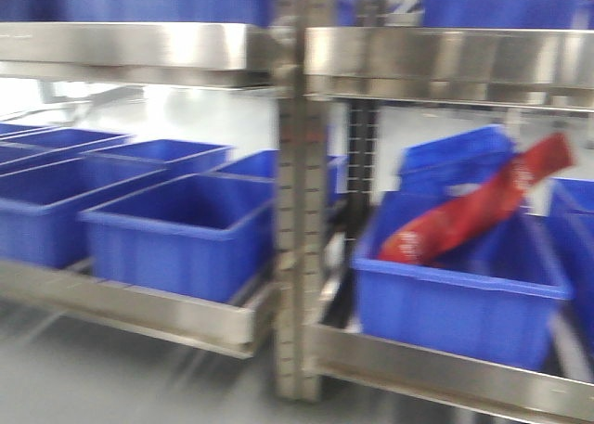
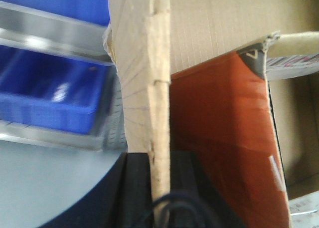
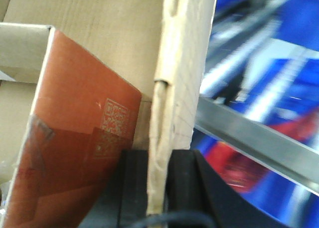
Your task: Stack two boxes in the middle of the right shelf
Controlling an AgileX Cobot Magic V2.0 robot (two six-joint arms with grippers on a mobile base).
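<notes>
Left gripper [image 2: 160, 183] pinching box [image 2: 142, 63] wall edge, right gripper [image 3: 158, 175] pinching box wall likewise, orange panel [image 2: 224, 138] right of left gripper, blue bin [image 2: 50, 115] to its left.

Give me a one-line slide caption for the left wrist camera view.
Left gripper clamps the cardboard box wall, an orange-red package inside, blue bin on the steel shelf beyond.

We observed a smooth grey floor [image 1: 121, 378] below. A perforated steel upright [image 1: 299, 257] divided rows of blue plastic bins [image 1: 176, 243]. The right-hand bin [image 1: 455, 313] held a red bag [image 1: 464, 212]. Motion blur softened all edges.
</notes>
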